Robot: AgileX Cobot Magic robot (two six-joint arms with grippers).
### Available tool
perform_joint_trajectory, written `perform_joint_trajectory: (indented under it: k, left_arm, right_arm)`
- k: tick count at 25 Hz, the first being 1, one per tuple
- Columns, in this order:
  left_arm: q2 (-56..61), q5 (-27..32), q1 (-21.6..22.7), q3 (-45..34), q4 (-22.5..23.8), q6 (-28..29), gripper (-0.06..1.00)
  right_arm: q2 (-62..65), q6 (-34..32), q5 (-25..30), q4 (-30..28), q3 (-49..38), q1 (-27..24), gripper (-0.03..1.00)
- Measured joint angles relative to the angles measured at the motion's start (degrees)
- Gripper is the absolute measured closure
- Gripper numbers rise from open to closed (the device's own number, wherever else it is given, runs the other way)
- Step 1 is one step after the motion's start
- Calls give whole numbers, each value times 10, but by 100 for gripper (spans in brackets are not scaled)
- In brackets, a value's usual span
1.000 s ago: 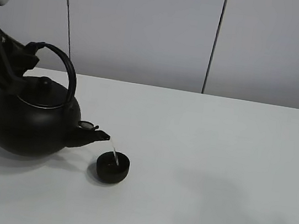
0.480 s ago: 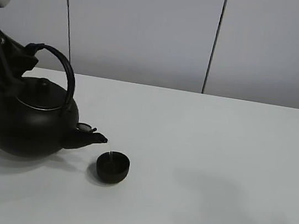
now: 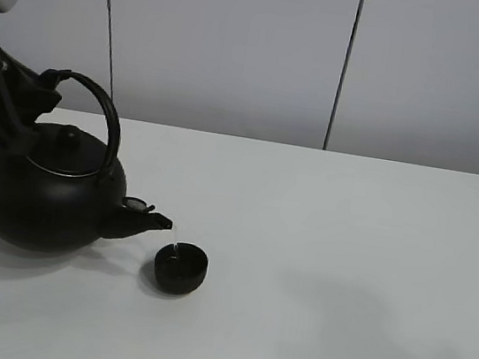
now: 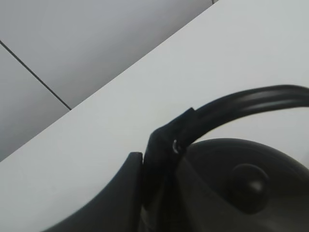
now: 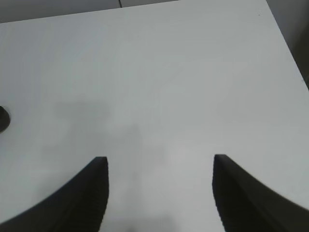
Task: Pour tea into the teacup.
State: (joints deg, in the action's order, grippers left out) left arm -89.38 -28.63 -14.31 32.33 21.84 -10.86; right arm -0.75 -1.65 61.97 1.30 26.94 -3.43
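Note:
A big round black kettle [image 3: 45, 197] with an arched handle [image 3: 106, 112] is tipped slightly, and its spout [image 3: 149, 219] points at the teacup. The teacup [image 3: 180, 268] is a small, low black cup on the white table, just right of the spout. A short, faint pale streak of tea [image 3: 175, 245] shows between the spout tip and the cup's rim. My left gripper [image 3: 42, 91] is shut on the left end of the kettle handle [image 4: 241, 104]. My right gripper [image 5: 159, 193] is open and empty above bare table, out of the exterior view.
The white table [image 3: 346, 248] stretches wide to the right of the cup. Grey wall panels [image 3: 232, 44] stand behind its far edge. A dark rim [image 5: 2, 119] shows at the edge of the right wrist view.
The kettle has dipped a little at the spout and shifted slightly left over the last second. The stream has shrunk from a clear arc to a faint short streak. The cup has not moved.

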Motion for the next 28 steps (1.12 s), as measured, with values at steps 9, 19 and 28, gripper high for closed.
perform_joint_trajectory:
  k: [9,19,28]
  left_arm:
    - [0,0,0,0,0,-1,83]
    - [0,0,0,0,0,49,83]
    - [0,-4,3,-1,0,157,83]
  right_arm:
    - [0,0,0,0,0,0,53]
    - [0,0,0,0,0,0,53]
    - [0,0,1,0,0,0,53]
